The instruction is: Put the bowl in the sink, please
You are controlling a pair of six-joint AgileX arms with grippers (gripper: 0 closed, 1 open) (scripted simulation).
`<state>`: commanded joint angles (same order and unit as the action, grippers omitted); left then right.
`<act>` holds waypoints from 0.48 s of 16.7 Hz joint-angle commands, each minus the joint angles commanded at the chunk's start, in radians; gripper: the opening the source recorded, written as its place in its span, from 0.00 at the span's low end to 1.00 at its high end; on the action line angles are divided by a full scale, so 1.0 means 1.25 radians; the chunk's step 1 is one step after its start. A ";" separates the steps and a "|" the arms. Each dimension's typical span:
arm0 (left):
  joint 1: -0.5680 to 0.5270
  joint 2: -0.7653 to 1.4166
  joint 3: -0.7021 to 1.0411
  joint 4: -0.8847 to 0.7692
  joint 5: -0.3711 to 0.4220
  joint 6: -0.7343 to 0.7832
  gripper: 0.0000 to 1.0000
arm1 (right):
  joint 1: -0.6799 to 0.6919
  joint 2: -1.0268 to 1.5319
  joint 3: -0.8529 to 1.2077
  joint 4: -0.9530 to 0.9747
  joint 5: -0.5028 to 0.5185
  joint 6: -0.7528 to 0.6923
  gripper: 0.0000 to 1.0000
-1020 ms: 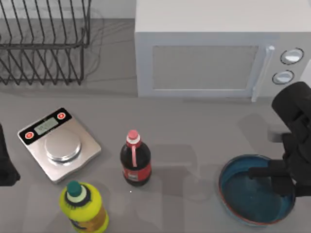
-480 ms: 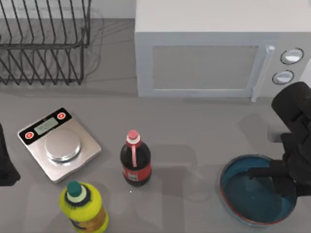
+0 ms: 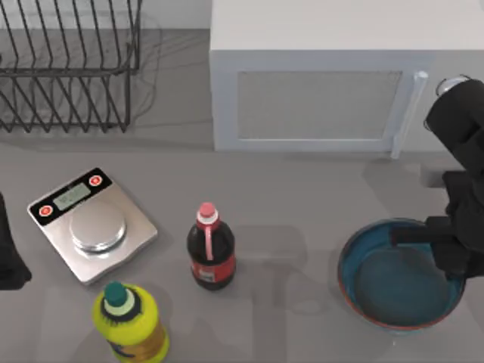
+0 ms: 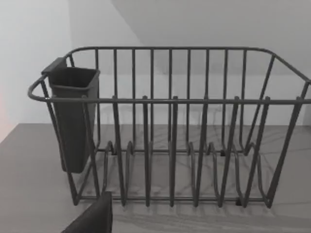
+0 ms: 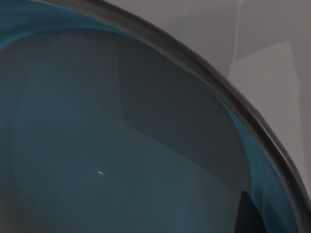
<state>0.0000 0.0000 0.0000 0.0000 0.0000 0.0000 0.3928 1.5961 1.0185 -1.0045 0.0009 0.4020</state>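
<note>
The right arm reaches in from the top view's right edge, its dark bulk in front of the microwave's (image 3: 318, 83) dials, and the right gripper (image 3: 423, 236) sits at the far right rim of the bowl (image 3: 393, 283); one dark finger lies across the rim's upper edge, closed on the rim as far as the top view shows. The bowl is wide and shallow, glossy teal-blue inside with a thin reddish-brown rim, at the desk's (image 3: 302, 197) front right, well apart from the cola bottle (image 3: 210, 248). In the right wrist view the bowl's blue interior (image 5: 121, 145) and dark rim curve close under the camera. Compared with a second ago, the arm has shifted back toward the microwave and the bowl sits slightly farther back with it. The left gripper (image 3: 9, 257) is parked at the left edge, fingers not discernible, facing the wire dish rack (image 4: 170, 131).
</note>
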 joint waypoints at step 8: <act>0.000 0.000 0.000 0.000 0.000 0.000 1.00 | -0.007 -0.085 0.228 -0.305 0.000 -0.007 0.00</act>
<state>0.0000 0.0000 0.0000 0.0000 0.0000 0.0000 0.3843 1.4897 1.3038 -1.3861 0.0010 0.3931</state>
